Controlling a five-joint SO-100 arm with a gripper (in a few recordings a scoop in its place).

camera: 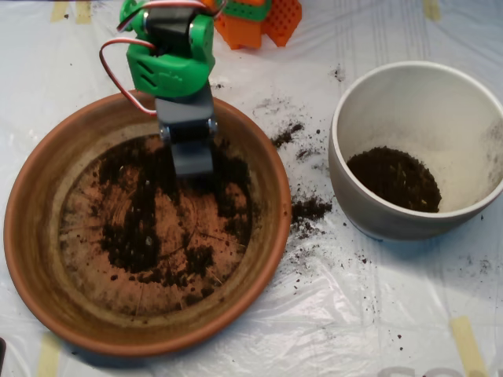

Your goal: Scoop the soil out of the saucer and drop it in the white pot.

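A wrinkled clear plastic sheet (330, 314) covers the pale worktop (464, 23), held by yellowish tape strips (468, 344). Orange blocks (267, 20) sit at the top edge.

The green arm (169, 55) is reaching down from the top edge, pointing its grey scoop (192, 153) straight downward.

Place: hobby robotics workbench
Evidence: table (393, 314) under clear plastic sheet (330, 330), taped edges, green printed arm (169, 55), orange printed parts (259, 20) at far edge
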